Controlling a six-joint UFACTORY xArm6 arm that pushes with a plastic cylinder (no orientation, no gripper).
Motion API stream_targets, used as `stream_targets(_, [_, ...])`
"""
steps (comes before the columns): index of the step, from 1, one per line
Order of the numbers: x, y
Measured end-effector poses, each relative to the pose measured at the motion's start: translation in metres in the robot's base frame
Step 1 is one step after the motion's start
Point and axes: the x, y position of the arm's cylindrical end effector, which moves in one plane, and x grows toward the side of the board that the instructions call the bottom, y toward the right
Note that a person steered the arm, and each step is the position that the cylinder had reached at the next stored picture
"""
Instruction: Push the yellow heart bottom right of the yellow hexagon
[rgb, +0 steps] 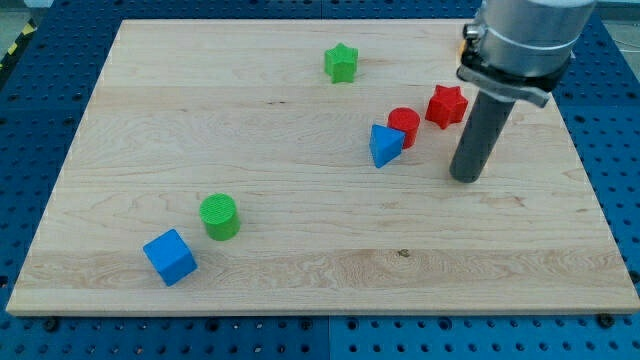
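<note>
My tip (465, 178) rests on the wooden board (300, 260) at the view's right, just right of and below the red star (446, 105). No yellow heart or yellow hexagon shows in full. A small yellow-orange patch (469, 33) peeks out at the left edge of the arm near the view's top right; I cannot make out its shape. The arm's body hides the board behind it there.
A red cylinder (404, 125) and a blue triangle (384, 145) touch each other left of my tip. A green star (341, 63) sits near the view's top. A green cylinder (219, 216) and a blue cube (170, 257) sit at the bottom left.
</note>
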Motion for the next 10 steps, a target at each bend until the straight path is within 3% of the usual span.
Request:
stream_targets(2, [0.01, -0.036])
stream_targets(3, [-0.011, -0.036])
stream_targets(5, [-0.042, 0.051])
stream_targets(7, [-0.011, 0.073])
stream_targets(10, [-0.117, 0.098])
